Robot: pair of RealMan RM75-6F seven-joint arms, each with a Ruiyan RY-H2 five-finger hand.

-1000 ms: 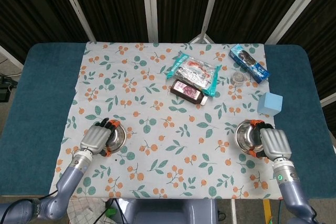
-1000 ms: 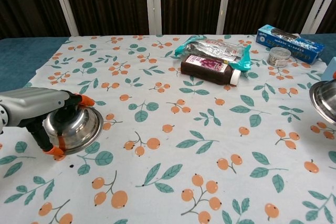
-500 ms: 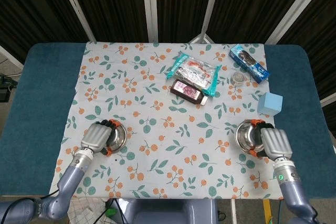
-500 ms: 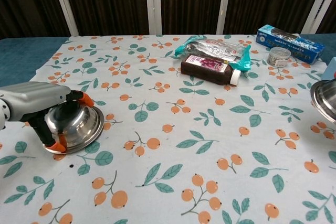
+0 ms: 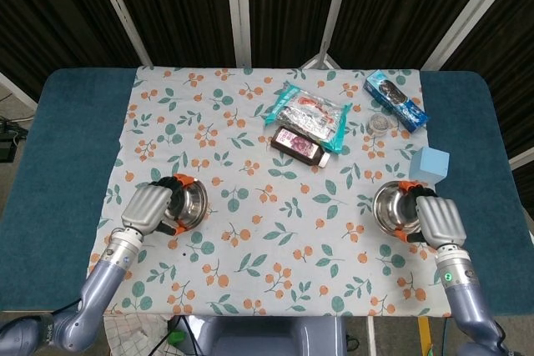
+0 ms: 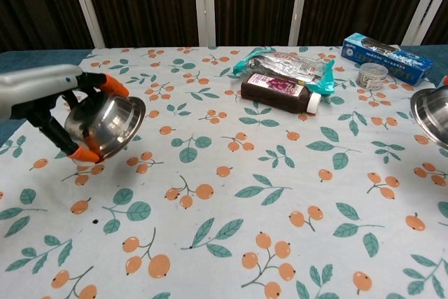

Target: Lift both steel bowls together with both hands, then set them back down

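Note:
My left hand (image 5: 150,208) (image 6: 49,106) grips the left steel bowl (image 5: 188,205) (image 6: 106,124) by its rim and holds it tilted, clear above the floral cloth (image 5: 267,198). On the other side, my right hand (image 5: 435,218) grips the right steel bowl (image 5: 395,209) (image 6: 430,113), also raised off the cloth. In the chest view only the bowl's left part shows at the frame's right edge, and the right hand is out of that frame.
At the back of the cloth lie a foil snack bag (image 5: 309,113), a dark bottle on its side (image 5: 299,146), a blue biscuit box (image 5: 396,99) and a small round tin (image 5: 383,125). A light blue block (image 5: 429,164) stands just behind the right bowl.
Both bowls have risen off the cloth in my hands. The left bowl went up and tilted noticeably; the right one climbed slightly.

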